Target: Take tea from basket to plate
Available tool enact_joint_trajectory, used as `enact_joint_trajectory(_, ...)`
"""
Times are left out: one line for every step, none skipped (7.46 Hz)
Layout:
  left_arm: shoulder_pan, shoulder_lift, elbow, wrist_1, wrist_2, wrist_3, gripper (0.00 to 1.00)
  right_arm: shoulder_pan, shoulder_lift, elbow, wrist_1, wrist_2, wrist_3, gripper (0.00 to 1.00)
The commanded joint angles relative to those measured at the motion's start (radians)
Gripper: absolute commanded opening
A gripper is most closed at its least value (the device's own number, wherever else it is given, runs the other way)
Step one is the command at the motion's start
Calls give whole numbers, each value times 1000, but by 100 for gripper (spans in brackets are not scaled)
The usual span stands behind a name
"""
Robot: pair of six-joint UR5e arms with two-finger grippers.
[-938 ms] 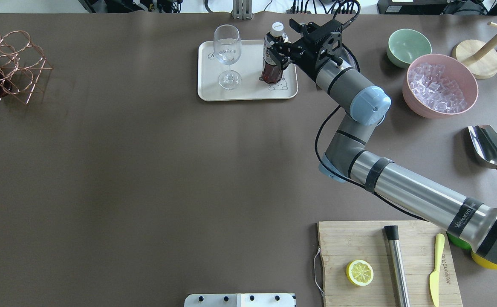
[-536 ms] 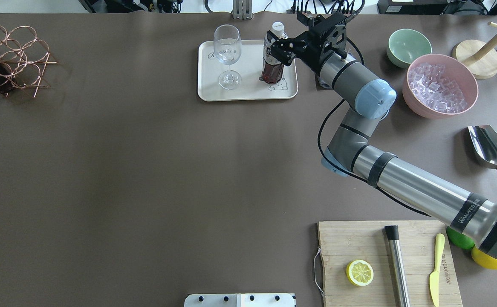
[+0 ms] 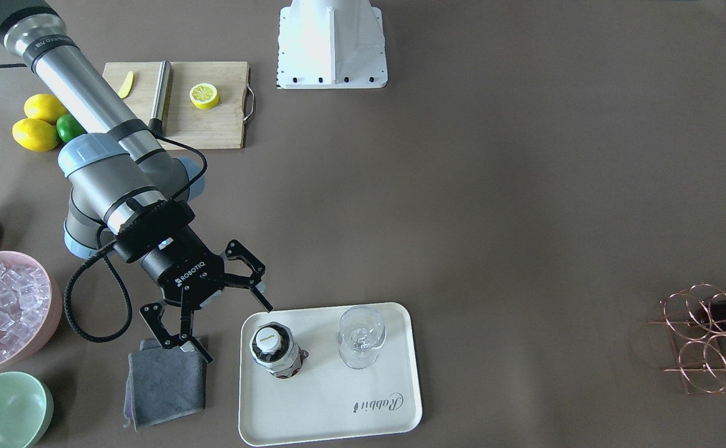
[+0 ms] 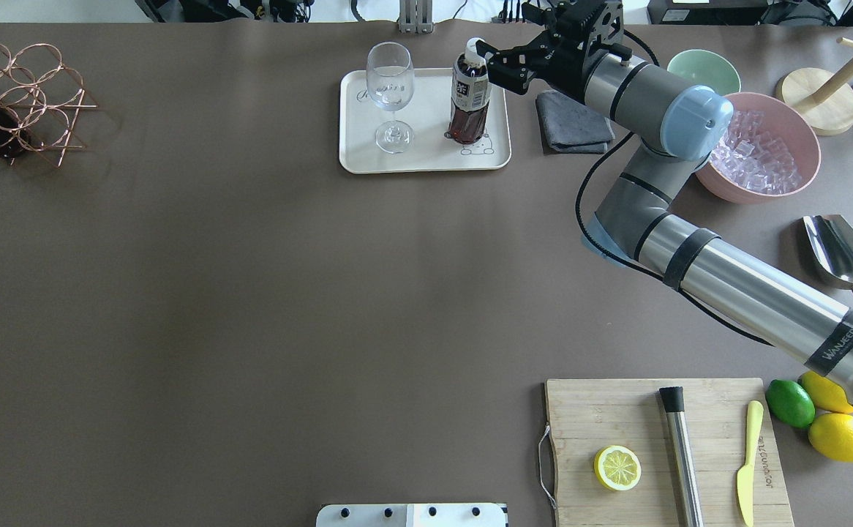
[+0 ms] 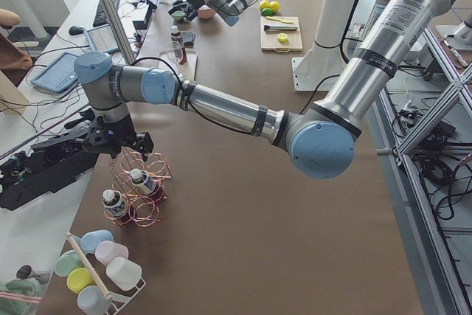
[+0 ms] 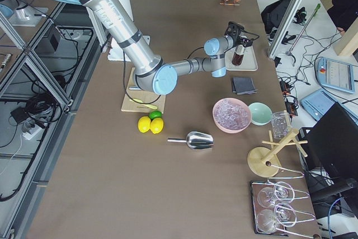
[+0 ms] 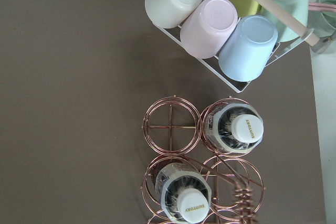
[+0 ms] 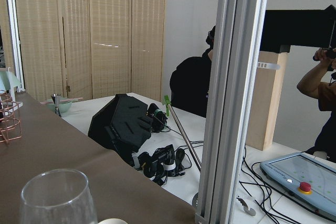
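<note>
One tea bottle (image 4: 468,99) stands upright on the cream plate (image 4: 426,159), next to the bear drawing. It also shows in the front view (image 3: 274,350) on the plate (image 3: 338,404). My right gripper (image 4: 496,69) is open and empty, just right of the bottle's cap; in the front view the right gripper (image 3: 236,333) is beside the plate's edge. The copper basket (image 4: 20,95) stands far left with two bottles (image 7: 233,129) (image 7: 184,195) in it. My left gripper (image 5: 114,138) hovers above the basket (image 5: 140,189); it is open.
A wine glass (image 4: 390,95) stands on the plate's left half. A grey cloth (image 4: 573,124) lies right of the plate, under my right wrist. A pink bowl of ice (image 4: 763,154) and a green bowl (image 4: 693,69) are far right. A cutting board (image 4: 617,417) is at the front.
My right gripper has let go of the bottle and drawn back to the right and up, uncovering the grey cloth. The bottle stays on the plate. The basket has settled level.
</note>
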Motion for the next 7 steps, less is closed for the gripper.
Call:
enact_joint_trajectory(-149, 85, -246, 273, -67, 413, 99, 88, -34, 51, -112, 234, 9, 100)
enact_joint_trajectory(-152, 178, -381, 303, -75, 549, 99, 109, -43, 53, -150, 323, 44, 100)
enact_joint_trajectory(-148, 275, -490, 305, -72, 659, 99, 132, -57, 57, -198, 416, 50, 100)
enact_joint_trajectory(-145, 337, -546, 300, -70, 739, 99, 157, -61, 59, -242, 499, 71, 100)
enact_joint_trajectory(-137, 354, -554, 302, -75, 862, 99, 187, -70, 85, -334, 603, 103, 100)
enact_joint_trajectory(-66, 357, -551, 302, -76, 992, 99, 212, -98, 115, -437, 688, 107, 100)
enact_joint_trajectory(25, 392, -547, 299, -78, 1106, 99, 241, -157, 172, -567, 755, 107, 100)
